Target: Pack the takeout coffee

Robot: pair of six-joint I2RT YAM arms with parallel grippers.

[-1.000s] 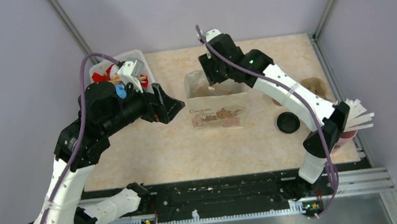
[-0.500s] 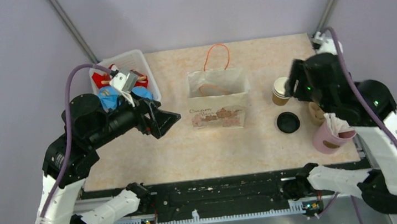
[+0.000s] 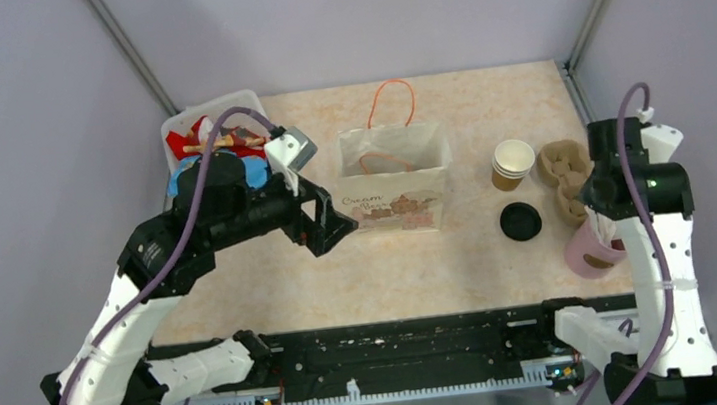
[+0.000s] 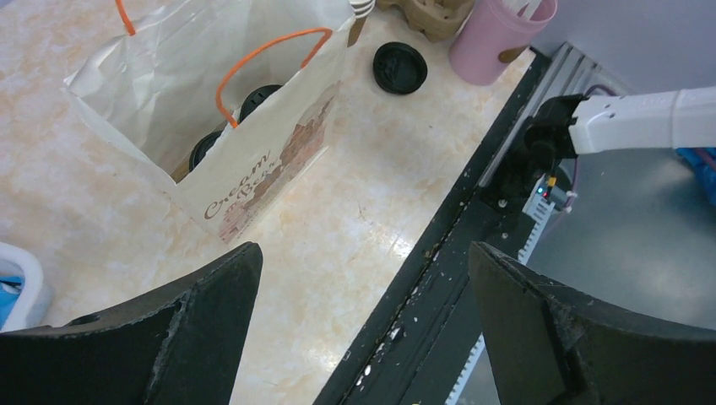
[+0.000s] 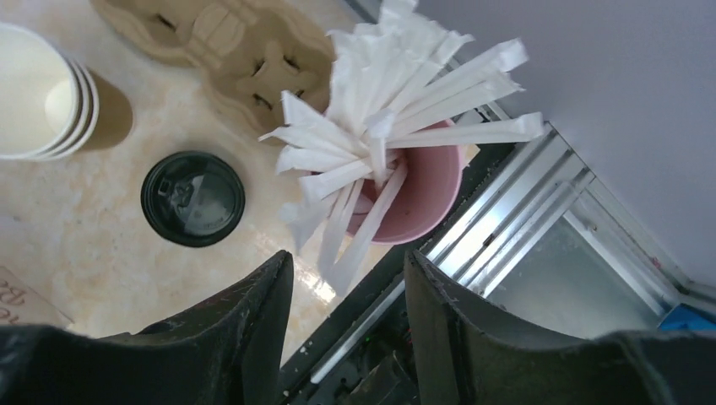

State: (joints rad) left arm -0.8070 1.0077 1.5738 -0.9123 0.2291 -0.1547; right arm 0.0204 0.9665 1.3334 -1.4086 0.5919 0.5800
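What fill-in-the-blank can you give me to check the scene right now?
The paper bag holds two coffee cups with ____ lids.
The white sticks stand in a ____ cup.
The loose lid lies on the ____, beside the bag.
The left gripper and the right gripper are both ____.
Missing: black; pink; table; open.

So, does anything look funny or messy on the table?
One black lid lies loose on the table, off any cup, near the open stacked paper cups. The white sticks splay every way from the pink cup. Nothing looks spilled.
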